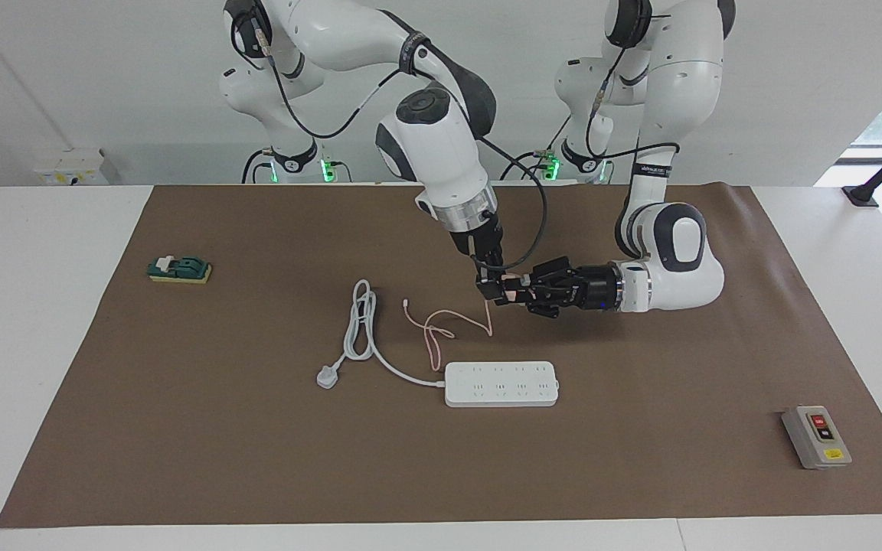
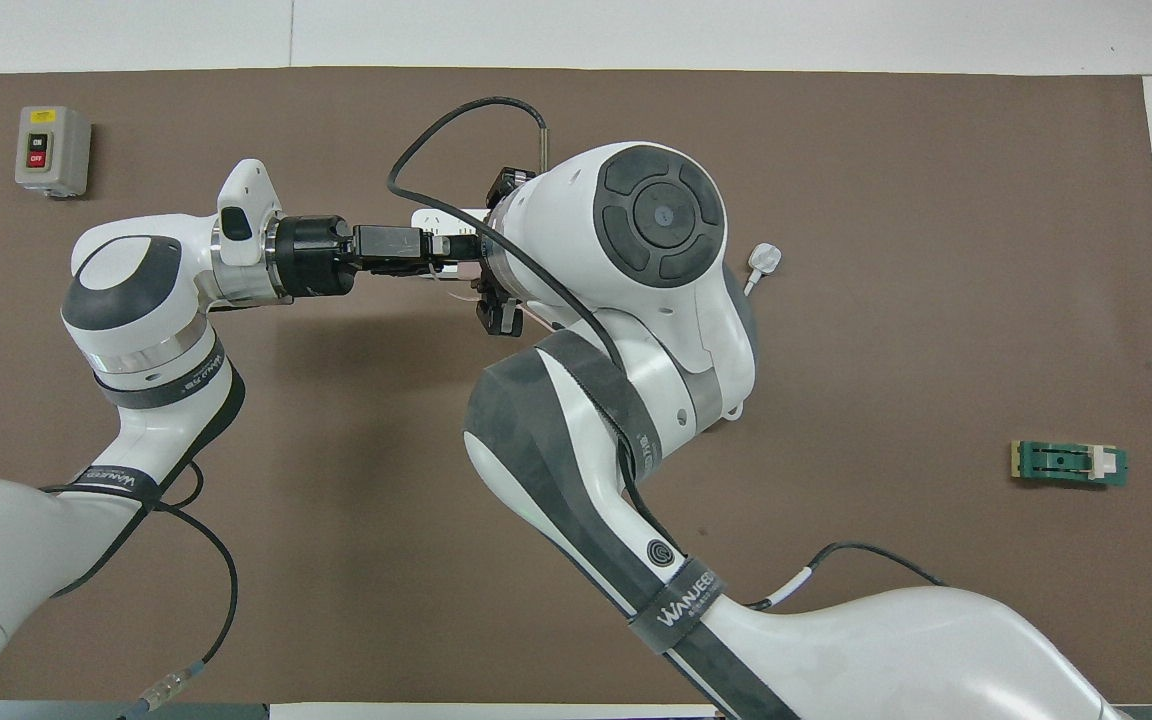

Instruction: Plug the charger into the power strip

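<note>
Both grippers meet at charger [image 1: 512, 288] — right gripper [image 1: 491, 291] vertical, left gripper [image 1: 521, 291] horizontal; grips unclear.

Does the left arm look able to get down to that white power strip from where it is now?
Probably yes. The left gripper hangs beside the right gripper above the mat, and the power strip lies uncovered with only the thin pink cable nearby.

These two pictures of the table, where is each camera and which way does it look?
Facing view: high across the table, looking at the robots; both arms show in part, tools meeting at the charger above the power strip.
Overhead view: high above the robots' end, looking steeply down; arms enter from the bottom, hiding most of the strip.
Shared: the grey switch box and the green block.
</note>
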{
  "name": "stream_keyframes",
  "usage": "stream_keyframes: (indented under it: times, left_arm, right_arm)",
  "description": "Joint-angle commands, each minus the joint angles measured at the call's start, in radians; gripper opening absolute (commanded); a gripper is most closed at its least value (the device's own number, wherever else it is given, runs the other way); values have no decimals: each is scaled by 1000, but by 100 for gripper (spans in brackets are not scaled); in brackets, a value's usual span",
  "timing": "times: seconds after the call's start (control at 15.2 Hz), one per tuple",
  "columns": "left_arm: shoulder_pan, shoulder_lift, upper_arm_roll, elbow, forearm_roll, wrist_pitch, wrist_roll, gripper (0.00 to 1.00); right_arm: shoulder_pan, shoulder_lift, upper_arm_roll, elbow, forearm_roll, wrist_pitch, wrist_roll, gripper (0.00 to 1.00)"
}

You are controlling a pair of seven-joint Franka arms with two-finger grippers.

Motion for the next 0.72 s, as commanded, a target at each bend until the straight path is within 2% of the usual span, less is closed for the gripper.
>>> stream_keyframes:
  times: [0.0,0.26,0.39,0.53,0.66]
  left_arm:
    - [-15,-29,10,-6,46,7,-42,0]
    - [-13,-32,13,-1,112,14,-20,0]
    - [-13,-40,14,53,251,21,1,0]
    - [-21,-43,13,150,439,26,-8,0]
    - [-18,-66,14,155,523,30,-13,0]
  right_arm:
    - [-19,-6,4,3,44,5,-13,94]
    - [-48,-18,4,6,63,2,-20,100]
    - [-73,-26,6,8,63,-13,-43,100]
    - [-86,-38,4,8,64,-53,-118,100]
    - [-117,-58,4,5,64,-109,-198,100]
